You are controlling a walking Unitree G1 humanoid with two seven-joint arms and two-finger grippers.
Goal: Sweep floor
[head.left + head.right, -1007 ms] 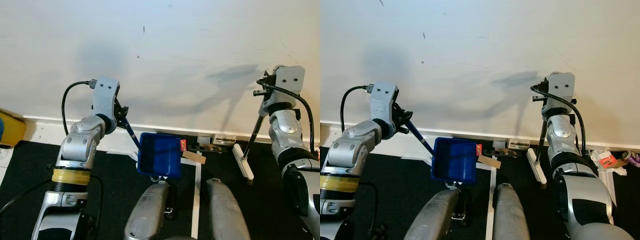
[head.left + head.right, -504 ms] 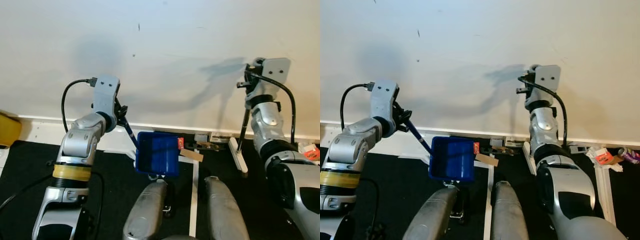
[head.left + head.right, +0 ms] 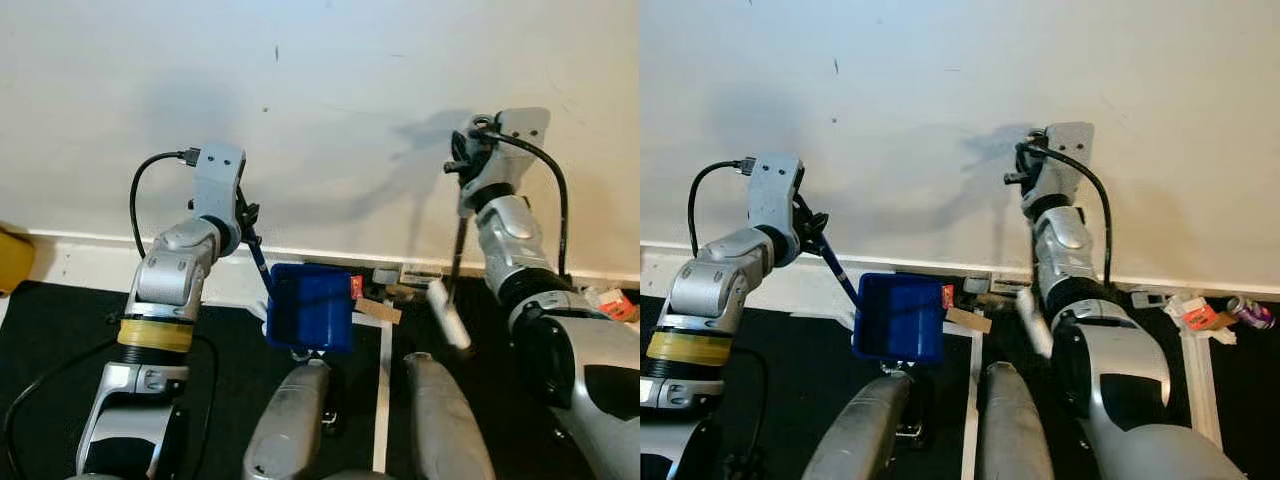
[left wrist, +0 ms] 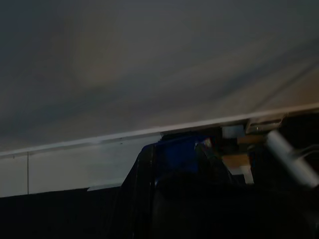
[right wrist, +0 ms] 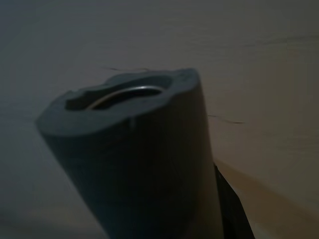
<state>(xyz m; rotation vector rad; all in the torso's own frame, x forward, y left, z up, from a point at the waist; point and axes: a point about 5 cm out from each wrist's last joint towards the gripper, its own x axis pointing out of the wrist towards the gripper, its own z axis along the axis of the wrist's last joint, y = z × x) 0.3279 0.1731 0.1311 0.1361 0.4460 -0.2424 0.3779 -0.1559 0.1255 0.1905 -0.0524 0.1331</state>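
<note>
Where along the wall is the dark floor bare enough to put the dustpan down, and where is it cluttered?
Free: the dark floor on the robot's left, between the white baseboard and the left arm. Crowded: from the blue dustpan held by the left tool past the cardboard scrap to the white broom head, and the litter far right.

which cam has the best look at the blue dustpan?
Left eye view: the blue dustpan shows whole, on its handle held by the left gripper. Right eye view is about as good. Left wrist view shows it dark and partly hidden.
</note>
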